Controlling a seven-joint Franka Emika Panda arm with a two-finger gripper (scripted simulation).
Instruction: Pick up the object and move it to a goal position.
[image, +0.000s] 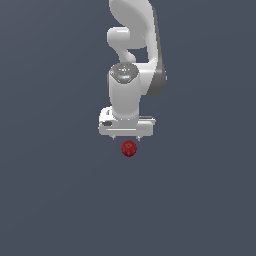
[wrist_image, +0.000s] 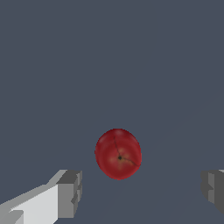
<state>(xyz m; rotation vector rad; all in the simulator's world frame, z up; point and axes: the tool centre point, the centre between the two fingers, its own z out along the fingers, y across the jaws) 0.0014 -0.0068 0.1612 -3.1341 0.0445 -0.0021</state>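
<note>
The object is a small dark red, roughly round apple (image: 128, 148) on the flat grey ground, just below the white gripper in the exterior view. In the wrist view the apple (wrist_image: 118, 153) lies between and a little beyond the two grey fingertips (wrist_image: 70, 193), not touching either. My gripper (image: 126, 136) (wrist_image: 142, 192) is open wide and empty, pointing straight down above the apple. The gap between the fingers is only a little wider than the apple.
The white Panda arm (image: 131, 60) rises behind the gripper toward the top of the exterior view. The ground (image: 60, 200) is a plain dark grey surface. No goal marker shows.
</note>
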